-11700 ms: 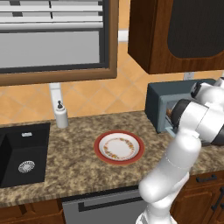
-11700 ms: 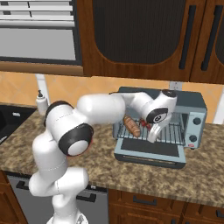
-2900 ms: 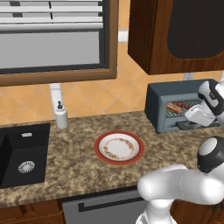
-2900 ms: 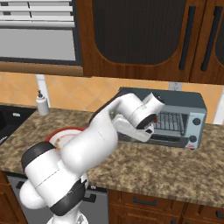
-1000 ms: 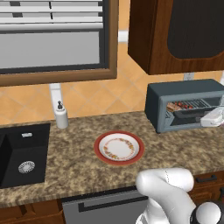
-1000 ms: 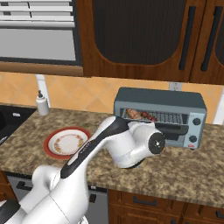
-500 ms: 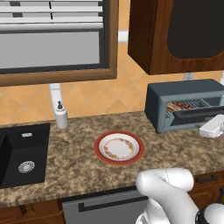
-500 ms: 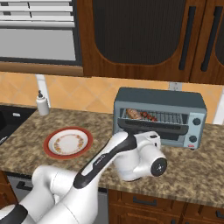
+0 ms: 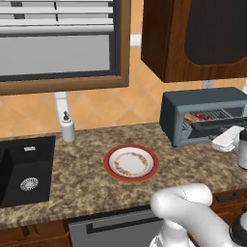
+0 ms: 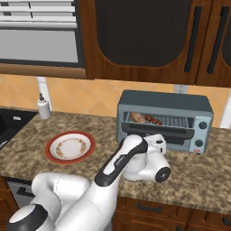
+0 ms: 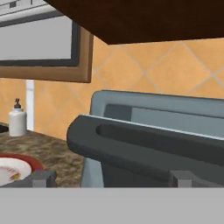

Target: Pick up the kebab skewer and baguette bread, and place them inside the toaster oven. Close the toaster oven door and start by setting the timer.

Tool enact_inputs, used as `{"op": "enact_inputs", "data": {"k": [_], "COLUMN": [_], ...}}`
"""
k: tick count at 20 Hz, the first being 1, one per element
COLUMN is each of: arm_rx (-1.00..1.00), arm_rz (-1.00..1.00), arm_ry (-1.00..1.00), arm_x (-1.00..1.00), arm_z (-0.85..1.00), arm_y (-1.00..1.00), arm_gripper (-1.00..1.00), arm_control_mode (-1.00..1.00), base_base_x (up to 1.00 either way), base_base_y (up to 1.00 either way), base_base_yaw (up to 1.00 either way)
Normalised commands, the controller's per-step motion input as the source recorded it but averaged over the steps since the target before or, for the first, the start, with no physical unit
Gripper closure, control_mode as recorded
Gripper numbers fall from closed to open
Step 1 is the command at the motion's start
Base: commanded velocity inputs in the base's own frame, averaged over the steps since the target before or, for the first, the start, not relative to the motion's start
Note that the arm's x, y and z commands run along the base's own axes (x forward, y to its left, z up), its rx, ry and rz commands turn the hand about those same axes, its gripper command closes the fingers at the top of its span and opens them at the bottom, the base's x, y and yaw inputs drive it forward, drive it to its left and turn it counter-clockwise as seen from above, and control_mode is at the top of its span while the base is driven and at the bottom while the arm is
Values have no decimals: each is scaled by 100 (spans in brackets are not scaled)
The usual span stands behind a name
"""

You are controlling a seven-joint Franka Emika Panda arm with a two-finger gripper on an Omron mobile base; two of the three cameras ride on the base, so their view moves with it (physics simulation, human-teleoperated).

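Note:
The grey-blue toaster oven (image 10: 165,104) stands at the back of the counter. Its door (image 10: 157,130) hangs partly open, tilted outward. On the rack inside lie the golden baguette bread (image 10: 136,117) and, to its right, the kebab skewer (image 10: 154,120). My gripper (image 10: 155,140) sits just below the door's front edge. In the hand view the dark handle bar (image 11: 144,146) crosses right above my gripper (image 11: 111,178), whose fingertips (image 11: 41,177) stand wide open with nothing between them. From the left, the gripper (image 9: 220,141) is under the door (image 9: 217,124).
A red-rimmed plate (image 9: 131,163) lies bare on the granite counter, left of the oven. A soap bottle (image 9: 67,128) stands by the wall and a black sink (image 9: 24,169) lies at far left. A dark wooden cabinet (image 10: 135,36) hangs above the oven.
My hand has moved slightly left, just under the door's edge, and the arm's elbow has risen slightly and moved right. The door has swung up from fully open to partly open, the food has settled on the rack, and the plate has stayed put.

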Motion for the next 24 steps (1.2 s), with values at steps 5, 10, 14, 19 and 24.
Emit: {"op": "enact_inputs", "data": {"k": [5, 10, 14, 19, 24], "arm_rx": [7, 4, 2, 1, 0], "arm_rz": [0, 0, 0, 0, 0], "arm_ry": [-16, -9, -3, 0, 0], "arm_x": [46, 63, 59, 21, -19], "arm_z": [0, 0, 0, 0, 0], "arm_y": [0, 0, 0, 0, 0], "arm_gripper": [-100, -100, -100, -100, -100], "arm_control_mode": [-100, -100, -100, -100, -100], "base_base_x": [0, 0, 0, 0, 0], "base_base_y": [0, 0, 0, 0, 0], "base_base_yaw": [0, 0, 0, 0, 0]}}
